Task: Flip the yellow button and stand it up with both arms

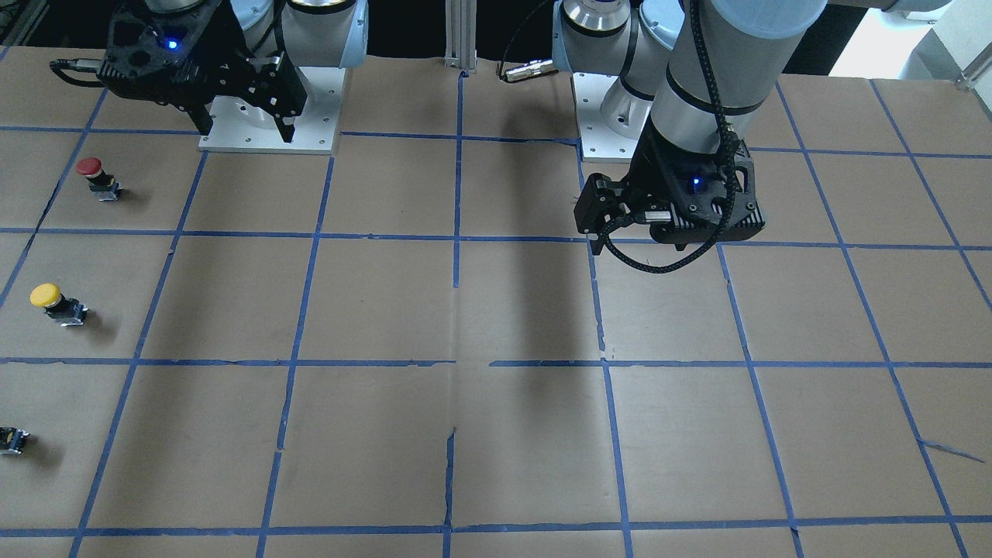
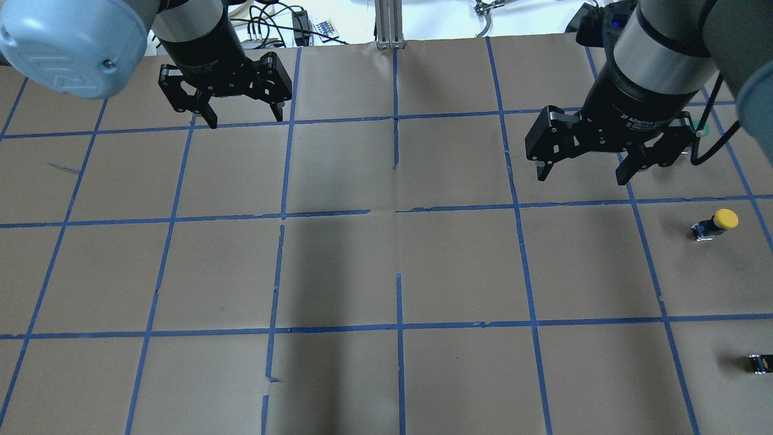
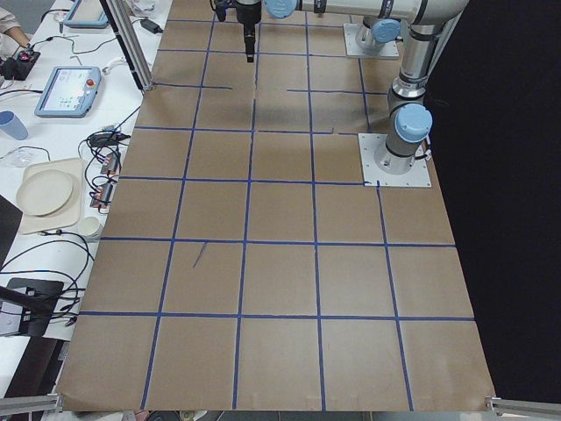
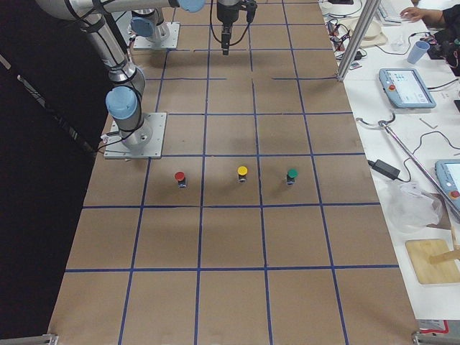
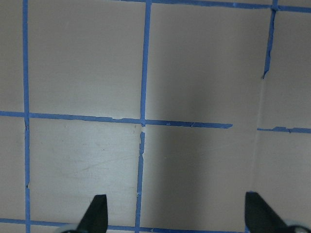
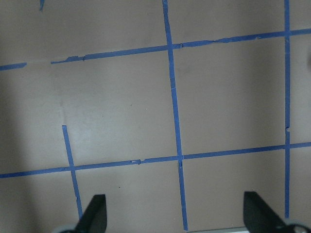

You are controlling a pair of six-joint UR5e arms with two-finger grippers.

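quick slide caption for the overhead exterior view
Open left gripper and open right gripper hang above the blue-taped table, yellow button untouched near its right edge.

You get a green cap (image 2: 699, 128) mostly hidden by the right gripper (image 2: 581, 179), a black switch body (image 1: 12, 440) cut by the front view's left edge, a second switch body (image 2: 762, 363) clipped at the overhead's right edge, the yellow button (image 4: 242, 173) tiny from the side.
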